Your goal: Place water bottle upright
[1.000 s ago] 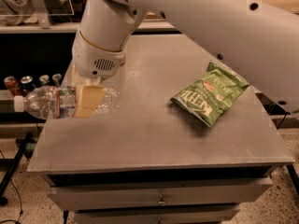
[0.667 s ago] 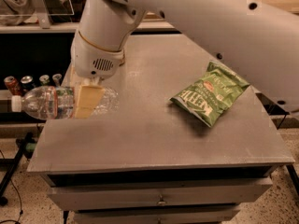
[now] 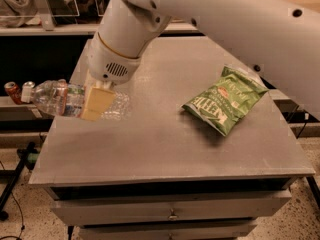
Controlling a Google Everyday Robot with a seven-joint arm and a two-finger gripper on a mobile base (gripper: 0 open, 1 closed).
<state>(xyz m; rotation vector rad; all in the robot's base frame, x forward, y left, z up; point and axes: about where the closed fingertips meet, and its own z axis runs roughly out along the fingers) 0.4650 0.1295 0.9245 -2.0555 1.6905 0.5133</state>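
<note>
The desk (image 3: 165,149) stood nearest, with a closed drawer (image 3: 172,211) in its front. At the desk's left edge the water bottle (image 3: 52,98) was held on its side above the desk, its neck end reaching out past the edge. Its label band showed orange-red, but no writing on it could be read. The bottle wall was clear, and whether it held any liquid could not be told. The gripper (image 3: 97,101) was clamped across the bottle's middle, with one tan finger (image 3: 94,106) in front of it.

Farther right, flat on the desk and well apart from the bottle, lay a green chip bag (image 3: 225,101) with white letters that appeared to read "KETTLE".

Beyond the desk's left edge, cans (image 3: 12,90) stood on a lower shelf.

Compared with one second earlier, the bottle's neck end sat higher and covered some of the cans. The bag had not moved.
</note>
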